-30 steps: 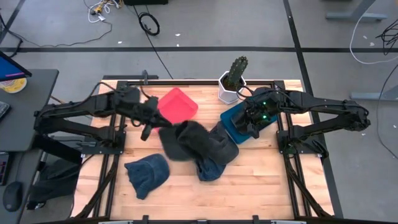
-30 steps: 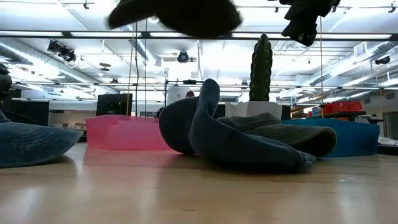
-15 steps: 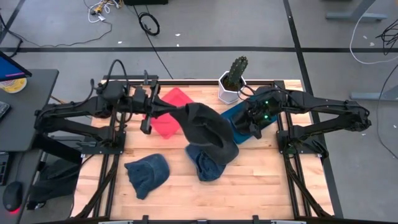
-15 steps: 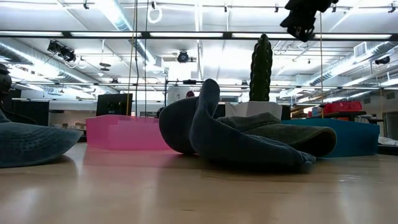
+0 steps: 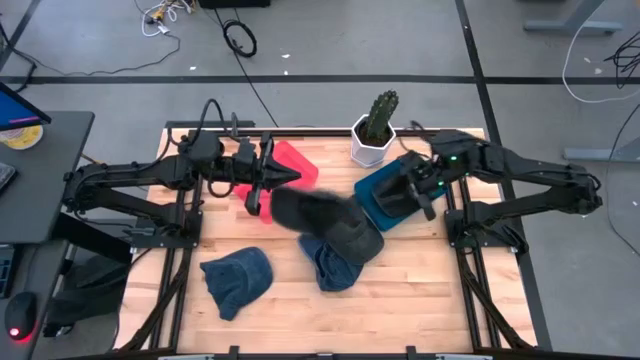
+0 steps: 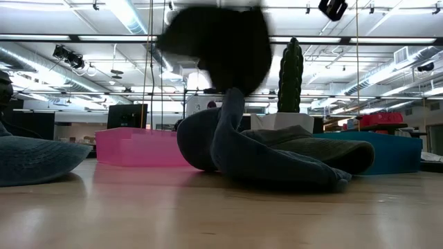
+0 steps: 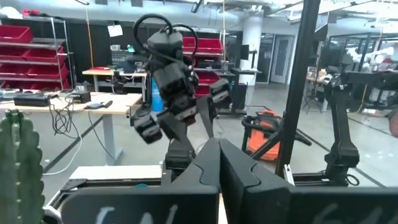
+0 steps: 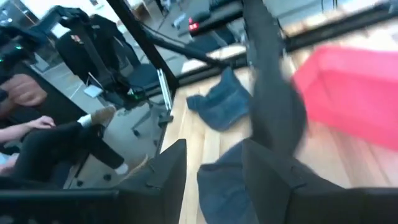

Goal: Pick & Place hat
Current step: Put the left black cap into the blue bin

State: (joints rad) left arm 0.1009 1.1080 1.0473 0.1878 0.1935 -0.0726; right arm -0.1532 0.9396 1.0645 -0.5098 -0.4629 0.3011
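A dark hat (image 5: 322, 215) hangs blurred in the air over a heap of blue-grey hats (image 5: 340, 262). In the low view the dark hat (image 6: 216, 41) is high above that heap (image 6: 277, 159). My left gripper (image 5: 263, 190) is level beside the hat's left end, next to the red bin (image 5: 297, 160). Its fingers (image 7: 218, 149) are shut. My right gripper (image 5: 421, 195) hovers open over the blue bin (image 5: 385, 197). Its wrist view shows the hat (image 8: 273, 99) past the gripper (image 8: 214, 163). Another blue hat (image 5: 238, 280) lies flat near the table's near left corner. My left gripper is shut on the dark hat at its left edge (image 5: 280, 200), level, coming from the table's left. Its own fingers hide the place of contact in the wrist view. The hat hangs slack below and to the right of the fingers, clear of the table and heap.
A cactus in a white pot (image 5: 376, 125) stands at the far edge between the two bins. In the low view the pink bin (image 6: 131, 146) and blue bin (image 6: 394, 153) stand behind the heap. Bare wood lies along the near edge (image 5: 420, 300).
My left gripper moved toward the table's far edge and rightward, carrying the dark hat off the heap. The hat rose out of the low view, swung to the right, and has now come back lower, still in the air. The right gripper rose a little.
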